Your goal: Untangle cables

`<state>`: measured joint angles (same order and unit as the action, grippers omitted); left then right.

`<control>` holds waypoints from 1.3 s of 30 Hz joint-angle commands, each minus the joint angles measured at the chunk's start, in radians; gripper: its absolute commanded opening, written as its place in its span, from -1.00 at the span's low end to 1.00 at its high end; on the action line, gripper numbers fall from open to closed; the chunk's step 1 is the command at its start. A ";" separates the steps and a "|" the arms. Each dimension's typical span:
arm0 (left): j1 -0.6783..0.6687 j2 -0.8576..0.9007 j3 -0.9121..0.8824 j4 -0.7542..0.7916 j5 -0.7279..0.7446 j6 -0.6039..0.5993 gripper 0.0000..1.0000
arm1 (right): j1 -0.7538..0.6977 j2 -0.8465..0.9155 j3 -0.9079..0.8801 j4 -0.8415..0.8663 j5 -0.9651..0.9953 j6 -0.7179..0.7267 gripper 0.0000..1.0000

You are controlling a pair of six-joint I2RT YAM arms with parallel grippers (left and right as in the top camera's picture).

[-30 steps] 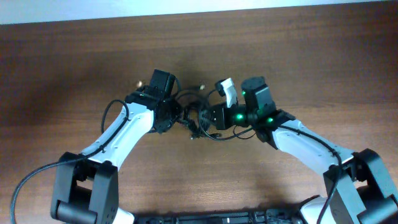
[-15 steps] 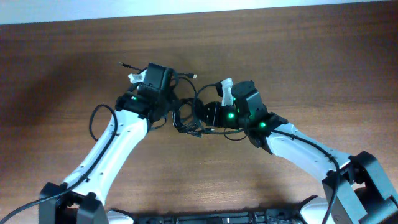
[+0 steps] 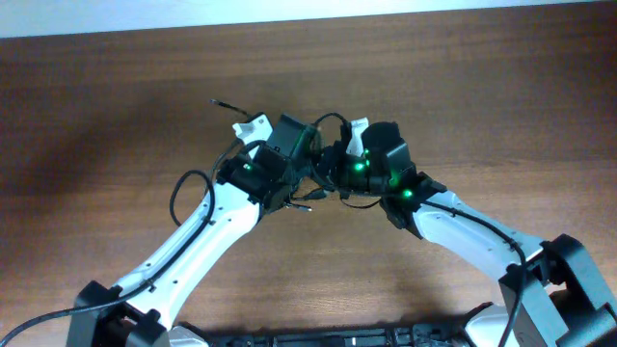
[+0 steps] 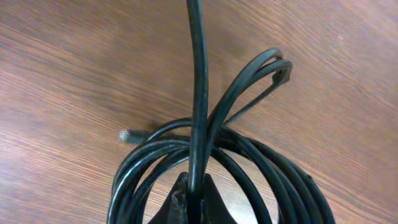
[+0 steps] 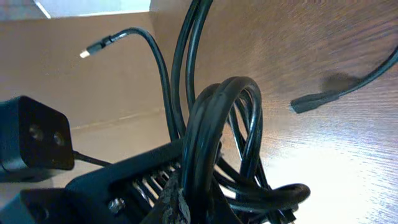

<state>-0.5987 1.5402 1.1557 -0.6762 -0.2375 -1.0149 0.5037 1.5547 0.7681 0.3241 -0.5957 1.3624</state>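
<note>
A brown wood-grain table [image 3: 482,77] is seen from overhead. A white-shelled left arm [image 3: 193,241] reaches in from 7 o'clock and a matching right arm [image 3: 472,226] reaches in from 5 o'clock. Their black wrists meet just above the centre of the picture, so close that they almost touch. Between them is a tangle of thin black flexible cables [image 3: 310,183], bunched into a knot of overlapping loops. One loose cable end [image 3: 218,101] pokes out from the knot towards 10 o'clock, past the left wrist.

In the left wrist camera, the left gripper [image 4: 191,198] sits at 6 o'clock. Its fingers are clenched on a single strand that runs straight up and leaves the picture at 12 o'clock. Several more strands curve around that strand in a round coil filling the lower half of the view. A narrow folded loop [image 4: 273,65] sticks out of the coil towards 1 o'clock. A small grey plug tip [image 4: 127,135] points out at 9 o'clock, just above the wood.

In the right wrist camera, the right gripper [image 5: 189,196] is also at 6 o'clock. It is clamped tight around a thick bunch of loops that arch upwards from its fingertips. A curved strand carries a metal-tipped plug [image 5: 93,48] up towards 10 o'clock. A second dark plug end [image 5: 311,99] reaches in from 3 o'clock, with its shadow just behind it on the table.
</note>
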 commanded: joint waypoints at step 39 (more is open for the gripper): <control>0.400 -0.217 0.012 -0.008 0.546 0.501 0.58 | -0.125 -0.010 0.012 0.274 -0.519 -0.521 -0.92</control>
<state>-0.2012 1.3670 1.1564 -0.7120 0.2993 -0.3542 0.3752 1.5547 0.7639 0.5915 -1.0828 0.8867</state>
